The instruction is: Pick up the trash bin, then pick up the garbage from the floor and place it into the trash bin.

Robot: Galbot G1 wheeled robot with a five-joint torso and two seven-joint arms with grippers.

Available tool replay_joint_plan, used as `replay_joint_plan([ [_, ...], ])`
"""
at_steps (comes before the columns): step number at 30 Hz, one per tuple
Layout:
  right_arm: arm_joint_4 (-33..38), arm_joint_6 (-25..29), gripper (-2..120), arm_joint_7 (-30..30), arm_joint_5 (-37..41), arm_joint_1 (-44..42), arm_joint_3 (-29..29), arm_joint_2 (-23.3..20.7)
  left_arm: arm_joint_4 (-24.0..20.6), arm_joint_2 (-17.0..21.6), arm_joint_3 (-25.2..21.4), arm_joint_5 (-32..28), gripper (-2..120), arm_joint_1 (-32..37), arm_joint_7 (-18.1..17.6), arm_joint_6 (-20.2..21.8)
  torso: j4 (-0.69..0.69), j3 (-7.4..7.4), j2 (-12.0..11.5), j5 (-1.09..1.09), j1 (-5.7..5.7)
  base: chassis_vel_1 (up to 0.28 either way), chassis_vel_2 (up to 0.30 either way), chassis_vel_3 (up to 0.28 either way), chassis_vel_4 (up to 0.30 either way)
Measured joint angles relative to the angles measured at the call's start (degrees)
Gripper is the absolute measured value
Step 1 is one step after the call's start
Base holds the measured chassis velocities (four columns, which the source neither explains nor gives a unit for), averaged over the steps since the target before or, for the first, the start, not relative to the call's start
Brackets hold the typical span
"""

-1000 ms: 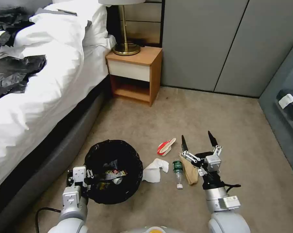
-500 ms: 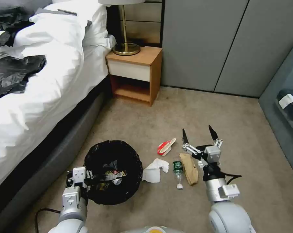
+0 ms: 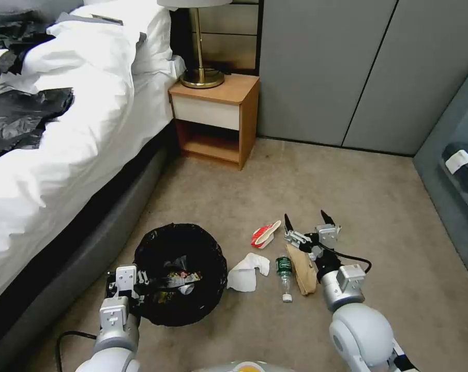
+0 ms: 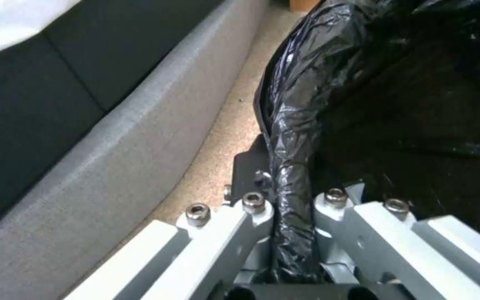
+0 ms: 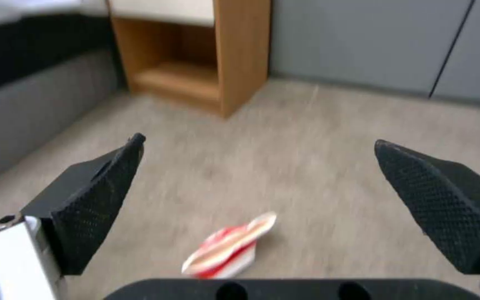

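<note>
Head view: the trash bin (image 3: 181, 274), lined with a glossy black bag, stands on the carpet just beside the grey bed base (image 3: 84, 248), with some litter already lying inside it. The left pincer (image 3: 126, 289) sits at the bin's near rim, on the side away from the other litter. Past the bin's far side lie a white tissue (image 3: 248, 272), then a green-labelled clear bottle (image 3: 284, 276) and a brown paper bag (image 3: 302, 268) touching it, the tissue right up against the bin's side. A red-and-white packet (image 3: 265, 234) lies farther from the bin than the tissue, toward the wooden nightstand (image 3: 215, 116). The right pincer (image 3: 306, 226) hovers above the far end of the paper bag, its black fingers spread wide.

Left wrist view: the left pincer (image 4: 287, 208) is pressed together on the bin's bag-wrapped rim (image 4: 293, 137), pinching it between both fingers, with the bed base running alongside the bin.

Right wrist view: the right pincer's two black textured pads (image 5: 98, 200) stand far apart, and the red-and-white packet (image 5: 230, 246) lies on the carpet between them, on the nightstand side of the bin.
</note>
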Motion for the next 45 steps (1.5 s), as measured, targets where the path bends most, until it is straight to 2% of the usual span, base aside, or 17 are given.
replay_joint_plan([
  [1,-0.7,-2.5,100,-0.6,0.4,0.6,0.1,-0.3,0.0,0.0,0.0,0.0,0,0.0,0.0,0.0,0.01,0.0,0.0,0.0,0.0,0.0,0.0,0.0,0.0],
  [2,-0.7,-2.5,100,-0.6,0.4,0.6,0.1,-0.3,0.0,0.0,0.0,0.0,0,0.0,0.0,0.0,0.01,0.0,0.0,0.0,0.0,0.0,0.0,0.0,0.0],
  [5,-4.4,-6.9,100,-1.1,1.1,2.2,-0.3,-0.6,0.1,0.0,0.1,0.0,0,0.0,0.0,0.0,0.0,0.0,0.0,0.0,0.0,0.0,0.0,0.0,0.0],
  [9,-8.3,-7.9,100,-2.1,1.9,3.1,-0.9,-0.6,0.2,0.0,0.0,0.0,0,0.1,0.0,0.0,0.01,0.0,0.0,0.0,0.0,0.0,0.0,0.0,0.0],
  [22,-16.7,-7.6,100,-6.5,2.4,5.0,-1.5,0.3,0.3,0.0,0.2,0.0,0,0.2,0.0,-0.1,0.0,0.0,0.0,0.0,0.0,0.0,0.0,0.0,0.0],
  [33,-30.9,-7.6,100,-9.1,3.4,12.0,-4.2,2.2,1.3,-0.2,0.7,0.6,0,-0.1,0.0,-0.1,0.0,0.0,0.0,0.0,0.0,0.0,0.0,0.0,0.0],
  [45,-42.8,-7.4,100,-10.5,3.3,20.2,-5.9,4.5,2.1,-0.6,0.7,1.2,0,-0.2,-0.1,-0.1,0.01,0.0,0.0,-0.01,0.0,0.0,0.0,0.0,0.0],
])
